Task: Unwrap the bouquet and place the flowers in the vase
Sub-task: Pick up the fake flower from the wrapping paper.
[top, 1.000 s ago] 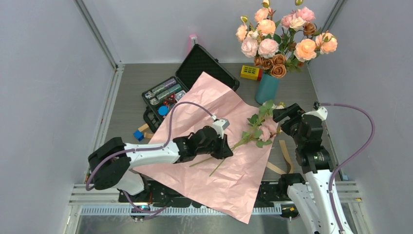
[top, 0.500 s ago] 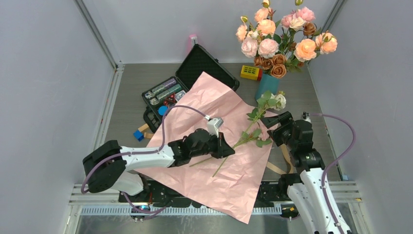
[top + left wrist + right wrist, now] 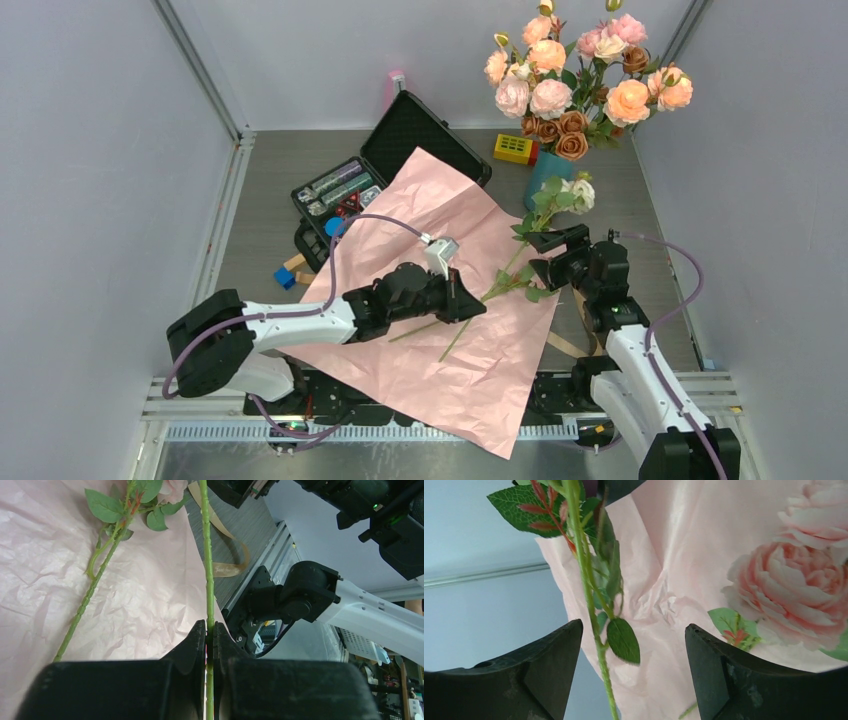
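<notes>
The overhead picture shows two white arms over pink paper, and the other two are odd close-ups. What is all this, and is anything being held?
It is a robot: two jointed arms bolted at a table's near edge, each ending in a two-finger gripper. The overhead view comes from a fixed camera above and behind them. Each close-up comes from a camera on one wrist, looking past its own black fingers. On the table are a spread sheet of pink paper, an open black case, a yellow box, tan ribbon and a teal vase under a big bunch of roses. The left gripper is shut on a thin green flower stem. The right gripper is open, with that stem passing between its fingers. Another pink rose lies on the paper.
</notes>
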Controlling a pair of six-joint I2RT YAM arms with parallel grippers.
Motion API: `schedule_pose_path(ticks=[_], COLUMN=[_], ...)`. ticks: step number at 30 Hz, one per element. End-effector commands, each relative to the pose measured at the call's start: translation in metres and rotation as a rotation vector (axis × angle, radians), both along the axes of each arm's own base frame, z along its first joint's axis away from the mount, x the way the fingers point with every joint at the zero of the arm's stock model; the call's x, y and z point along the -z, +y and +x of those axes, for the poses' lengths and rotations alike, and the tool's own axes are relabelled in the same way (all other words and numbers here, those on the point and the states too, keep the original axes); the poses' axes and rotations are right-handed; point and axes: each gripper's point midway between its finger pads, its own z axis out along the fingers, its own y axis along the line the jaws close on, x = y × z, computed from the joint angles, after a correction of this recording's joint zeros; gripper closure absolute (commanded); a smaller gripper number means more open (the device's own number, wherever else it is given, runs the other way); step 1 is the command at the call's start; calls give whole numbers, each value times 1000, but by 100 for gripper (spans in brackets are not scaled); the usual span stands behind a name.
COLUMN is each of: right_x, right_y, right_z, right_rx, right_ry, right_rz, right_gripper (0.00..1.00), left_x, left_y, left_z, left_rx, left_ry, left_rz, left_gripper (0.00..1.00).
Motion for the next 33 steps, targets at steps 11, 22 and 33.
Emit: schedule_pose_path(ticks=[11,22,33], right_x=[-33,-37,-43], right_y=[12,11,9], right_z=[19,20,21], right_rx=[-35,-21,-6], right_ry=[-128,-141,-168], right_rz=[95,114,119], right_gripper=[40,64,100], left_x=[-28,-24,-23], left_y=[-12,-15,-7], left_z=[-4,-5,-6], left_rx=[43,59,92], left_ry=[-43,-28,-59], left_rz=[-97,-85,37], left_gripper=[100,100,86])
